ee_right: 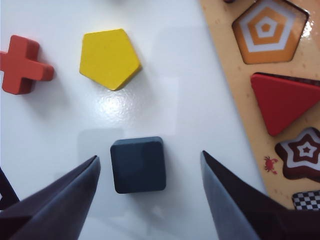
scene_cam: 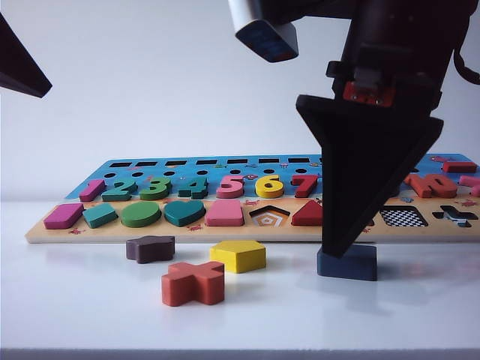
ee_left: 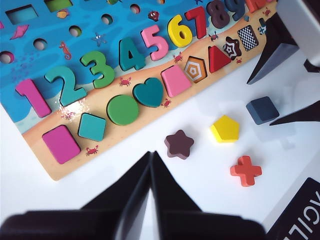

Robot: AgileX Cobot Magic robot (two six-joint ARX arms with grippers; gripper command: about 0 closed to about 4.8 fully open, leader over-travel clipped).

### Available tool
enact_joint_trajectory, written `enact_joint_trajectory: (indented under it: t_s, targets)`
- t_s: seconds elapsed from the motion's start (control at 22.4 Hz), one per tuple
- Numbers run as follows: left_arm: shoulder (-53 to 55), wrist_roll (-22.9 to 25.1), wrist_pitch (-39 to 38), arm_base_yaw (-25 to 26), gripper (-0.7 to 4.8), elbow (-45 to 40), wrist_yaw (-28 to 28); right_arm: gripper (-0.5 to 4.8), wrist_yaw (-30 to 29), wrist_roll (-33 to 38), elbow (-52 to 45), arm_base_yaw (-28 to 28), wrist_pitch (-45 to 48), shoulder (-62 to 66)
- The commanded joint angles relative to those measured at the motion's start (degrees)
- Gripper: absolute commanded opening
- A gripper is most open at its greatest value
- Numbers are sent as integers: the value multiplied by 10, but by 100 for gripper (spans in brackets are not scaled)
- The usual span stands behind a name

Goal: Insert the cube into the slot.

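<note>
The cube (ee_right: 138, 164) is a flat dark navy block lying on the white table in front of the tan puzzle board (scene_cam: 225, 233). My right gripper (ee_right: 150, 156) is open and points down over it, one finger on each side with a gap to both. In the exterior view its black fingers (scene_cam: 352, 180) come down just above the cube (scene_cam: 347, 264). The slot (scene_cam: 403, 217), a square recess with a checkerboard floor, is empty and lies just behind the cube, also seen at the board's edge (ee_right: 307, 200). My left gripper (ee_left: 151, 154) is shut and empty, hovering away from the pieces near the board's other end.
A yellow pentagon (scene_cam: 238, 255), an orange-red cross (scene_cam: 193, 283) and a dark brown star (scene_cam: 150, 248) lie loose on the table left of the cube. The board holds numbers and fitted shapes. Its pentagon recess (scene_cam: 269, 217) and cross recess (scene_cam: 455, 216) are empty.
</note>
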Motion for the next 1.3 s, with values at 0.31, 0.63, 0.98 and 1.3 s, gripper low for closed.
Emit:
enact_joint_trajectory:
  t_s: [0.31, 0.63, 0.98, 1.3]
  targets:
    - [0, -2, 4, -1, 9, 2, 1, 362, -1, 1, 1, 1, 3, 18]
    - [0, -2, 4, -1, 9, 2, 1, 245, -5, 0, 1, 1, -2, 22]
    - [0, -2, 4, -1, 9, 2, 1, 150, -5, 1, 1, 1, -8, 22]
    - [0, -2, 4, -1, 9, 2, 1, 111, -4, 3, 2, 1, -14, 18]
